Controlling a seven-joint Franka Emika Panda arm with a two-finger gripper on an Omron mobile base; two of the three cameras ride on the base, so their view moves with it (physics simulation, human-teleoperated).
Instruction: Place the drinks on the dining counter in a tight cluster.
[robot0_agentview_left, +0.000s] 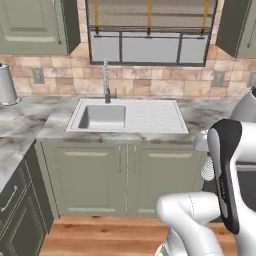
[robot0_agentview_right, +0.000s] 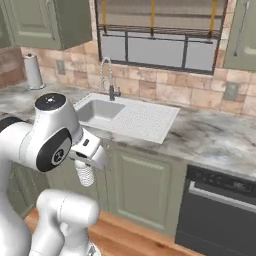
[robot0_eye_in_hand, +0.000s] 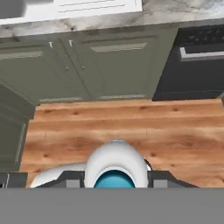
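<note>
the tool (robot0_eye_in_hand: 114, 183) was clenched on the small clear bottle (robot0_eye_in_hand: 114, 168), whose blue cap (robot0_eye_in_hand: 114, 180) showed between the dark fingers (robot0_eye_in_hand: 72, 180) in the hand view, with the wooden floor (robot0_eye_in_hand: 131, 127) below it and the green cabinet doors (robot0_eye_in_hand: 94, 65) beyond. in the base views the same bottle (robot0_agentview_right: 86, 175) hung under the hand in front of those cabinet doors, lower than the sink (robot0_agentview_left: 102, 117) set in the marble desk (robot0_agentview_left: 30, 125). a tap (robot0_agentview_left: 106, 82) stood behind the sink, a paper towel roll (robot0_agentview_right: 33, 71) stood well to its left, and a dark dishwasher (robot0_agentview_right: 215, 215) sat under the desk to its right.
</note>
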